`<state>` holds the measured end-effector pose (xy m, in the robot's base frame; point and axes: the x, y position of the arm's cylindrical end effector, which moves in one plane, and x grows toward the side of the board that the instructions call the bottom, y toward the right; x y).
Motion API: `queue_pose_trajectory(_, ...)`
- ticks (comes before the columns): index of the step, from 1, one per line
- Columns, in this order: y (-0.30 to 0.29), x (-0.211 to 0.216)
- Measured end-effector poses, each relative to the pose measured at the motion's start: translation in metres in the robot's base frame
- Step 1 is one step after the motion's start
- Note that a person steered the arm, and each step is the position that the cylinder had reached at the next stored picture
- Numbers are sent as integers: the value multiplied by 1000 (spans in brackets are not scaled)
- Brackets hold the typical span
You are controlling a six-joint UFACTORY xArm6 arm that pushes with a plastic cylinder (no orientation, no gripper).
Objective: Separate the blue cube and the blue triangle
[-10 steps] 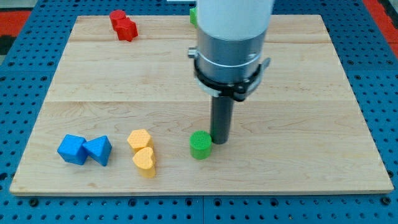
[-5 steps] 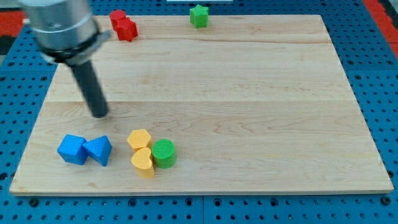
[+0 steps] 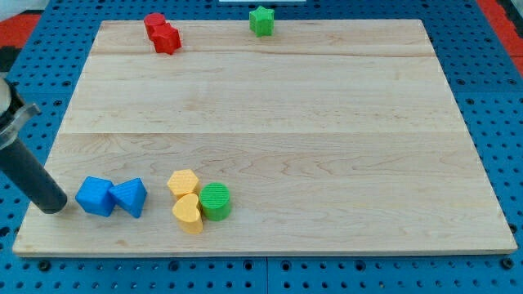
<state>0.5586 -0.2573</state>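
Camera view: my tip (image 3: 52,206) sits on bench (image 3: 270,114) just left of blue cube (image 3: 96,196), which touches blue triangle (image 3: 130,197) at view's bottom left; no fingers here.

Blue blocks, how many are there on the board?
2. The blue cube sits near the view's bottom left, and the blue triangle touches its right side. My tip is just left of the cube.

Bright, even light; sharp focus
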Motion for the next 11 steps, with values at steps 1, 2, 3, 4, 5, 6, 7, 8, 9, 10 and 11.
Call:
queue_pose_trajectory(1,13,0)
queue_pose_trajectory(2,22,0)
queue_pose_trajectory(3,25,0)
queue_pose_trajectory(4,29,0)
queue_pose_trajectory(5,38,0)
queue_pose_trajectory(6,50,0)
queue_pose_trajectory(7,74,3)
queue_pose_trajectory(8,89,3)
queue_pose_trajectory(9,107,3)
queue_pose_trajectory(10,122,3)
queue_pose_trajectory(11,143,3)
